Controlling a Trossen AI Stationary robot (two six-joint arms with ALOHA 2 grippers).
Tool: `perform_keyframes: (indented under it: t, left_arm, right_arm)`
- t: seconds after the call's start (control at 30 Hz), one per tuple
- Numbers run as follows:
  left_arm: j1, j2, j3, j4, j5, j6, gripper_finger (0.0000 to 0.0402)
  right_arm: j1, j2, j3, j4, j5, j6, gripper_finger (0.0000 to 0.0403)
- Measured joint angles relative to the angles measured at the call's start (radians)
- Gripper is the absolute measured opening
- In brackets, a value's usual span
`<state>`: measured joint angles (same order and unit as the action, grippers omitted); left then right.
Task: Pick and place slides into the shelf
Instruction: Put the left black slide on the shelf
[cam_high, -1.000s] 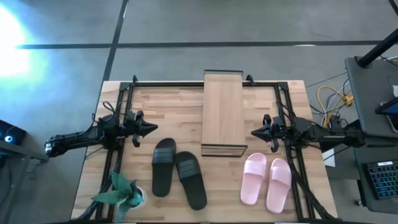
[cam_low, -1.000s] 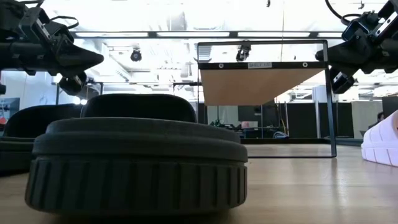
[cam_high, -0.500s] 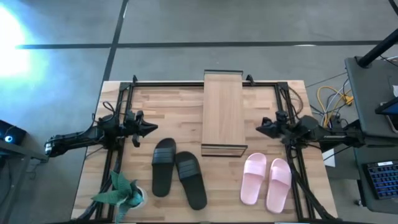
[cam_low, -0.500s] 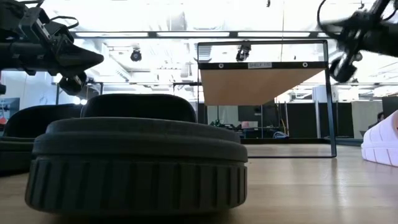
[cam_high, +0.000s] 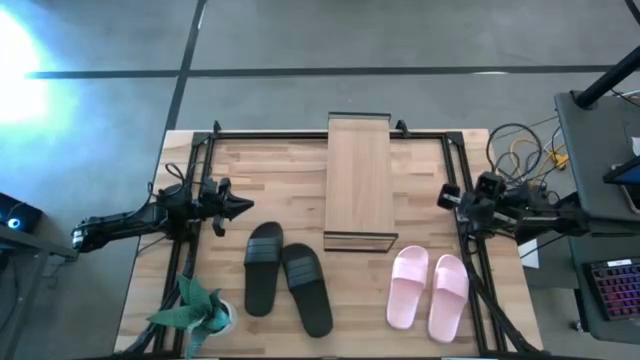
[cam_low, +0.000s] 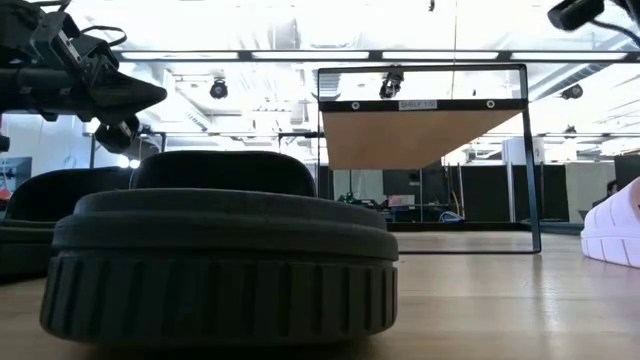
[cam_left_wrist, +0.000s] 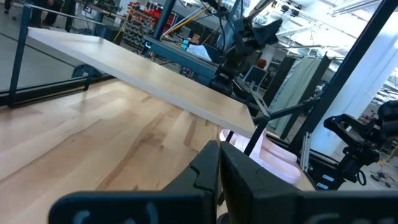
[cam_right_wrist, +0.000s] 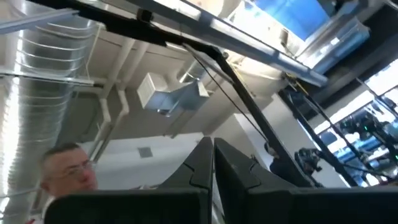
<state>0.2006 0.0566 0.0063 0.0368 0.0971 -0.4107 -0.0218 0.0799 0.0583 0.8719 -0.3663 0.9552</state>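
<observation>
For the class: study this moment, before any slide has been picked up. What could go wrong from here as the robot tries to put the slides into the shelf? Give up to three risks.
1. The black slides lie touching side by side; gripping one may drag the other.
2. The shelf has a thin frame and a low opening; a carried slide may catch on it or push it.
3. The green plant stands near the left gripper, whose fingers are shut; the arm could knock it.

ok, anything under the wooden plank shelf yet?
No. In the low view the space under the light wooden plank shelf shows only bare wooden tabletop. From above, the plank hides it.
</observation>
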Motion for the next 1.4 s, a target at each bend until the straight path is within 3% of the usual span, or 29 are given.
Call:
perform_keyframes:
  t: [0.07, 0.13, 0.23, 0.3, 0.4, 0.5, 0.57, 0.73, 0.93, 1.07, 1.23, 1.4]
  left_arm:
    - [0.0, 0.0, 0.0, 0.0, 0.0, 0.002, 0.0]
    - [0.0, 0.0, 0.0, 0.001, -0.007, 0.1, 0.0]
    - [0.0, 0.0, 0.0, 0.015, -0.023, 0.272, 0.0]
    - [0.0, 0.0, 0.0, 0.036, -0.029, 0.282, 0.0]
    - [0.0, 0.002, 0.0, 0.135, -0.028, 0.107, 0.0]
    - [0.0, -0.001, 0.0, 0.35, -0.029, -0.225, 0.0]
    - [-0.001, -0.001, 0.0, 0.488, -0.06, -0.367, 0.0]
    - [0.0, 0.025, 0.011, 0.795, -0.152, -0.36, 0.0]
    - [0.0, 0.108, 0.144, 0.806, -0.156, -0.314, 0.0]
    - [-0.001, 0.253, 0.322, 0.593, -0.099, -0.28, 0.0]
    - [-0.022, 0.501, 0.651, -0.091, -0.099, -0.073, 0.0]
    - [-0.075, 0.761, 0.921, -0.705, -0.25, 0.085, 0.0]
  right_arm:
    - [0.004, 0.028, 0.04, -0.002, 0.001, -0.068, 0.0008]
    - [0.004, 0.074, 0.085, -0.001, 0.03, -0.164, 0.0008]
    - [0.004, 0.166, 0.157, -0.007, 0.146, -0.303, 0.0008]
    - [0.004, 0.236, 0.203, -0.019, 0.262, -0.368, 0.0009]
    - [0.003, 0.342, 0.281, -0.088, 0.411, -0.419, 0.0008]
    - [0.004, 0.45, 0.364, -0.18, 0.491, -0.428, 0.0009]
    - [0.004, 0.525, 0.419, -0.211, 0.508, -0.404, 0.0008]
    - [0.004, 0.718, 0.547, -0.216, 0.507, -0.392, 0.0009]
    - [0.002, 0.827, 0.676, -0.271, 0.464, -0.415, 0.0008]
    - [0.002, 0.829, 0.732, -0.401, 0.446, -0.421, 0.0008]
    - [0.002, 0.779, 0.768, -0.589, 0.457, -0.407, 0.0009]
    - [0.001, 0.723, 0.771, -0.702, 0.484, -0.387, 0.0008]
